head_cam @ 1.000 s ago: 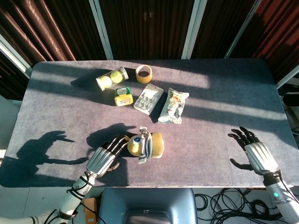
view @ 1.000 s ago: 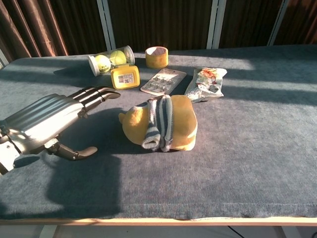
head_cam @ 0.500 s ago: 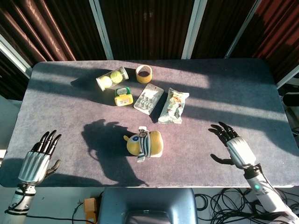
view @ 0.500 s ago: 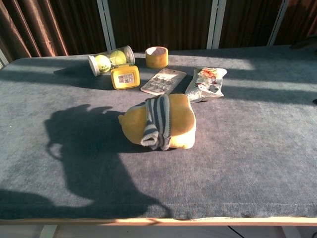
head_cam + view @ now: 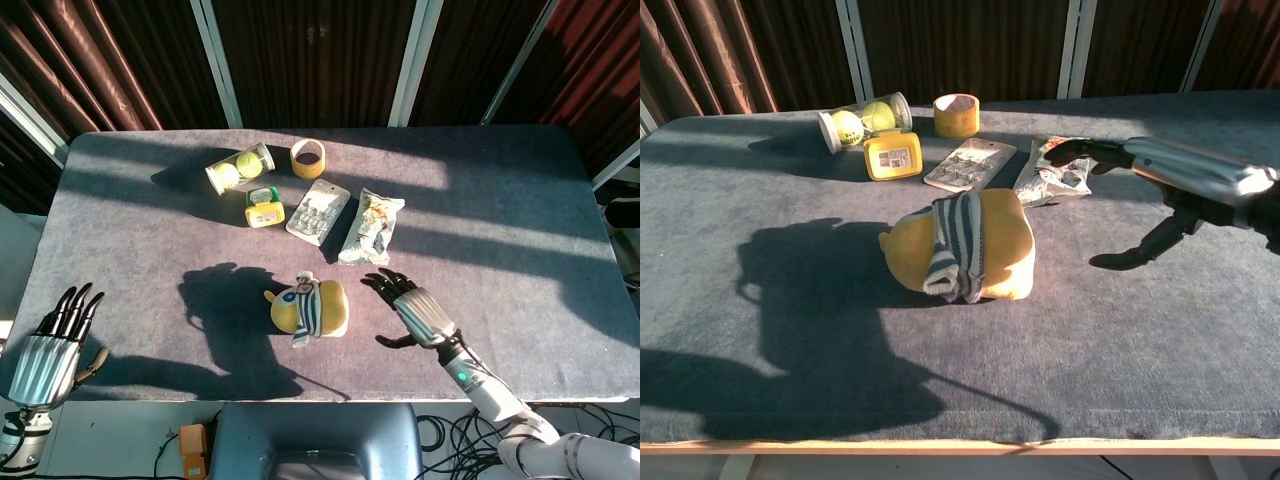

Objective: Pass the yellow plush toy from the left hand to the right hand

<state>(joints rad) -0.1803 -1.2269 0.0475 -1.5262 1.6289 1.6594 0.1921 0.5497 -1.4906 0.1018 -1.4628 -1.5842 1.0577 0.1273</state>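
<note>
Your right hand [image 5: 418,313] has swung in from the desk's right edge and now hovers at 3 o'clock of the yellow plush toy [image 5: 308,308], fingers spread, holding nothing. Your left hand [image 5: 46,350] has pulled back off the desk [image 5: 500,190] to 8 o'clock, also spread and empty. The toy lies mid-desk, so you're set up for a right-hand pickup. Only the head view shows your left hand; the chest view shows a gap between right fingertips [image 5: 1065,152] and toy.
</note>
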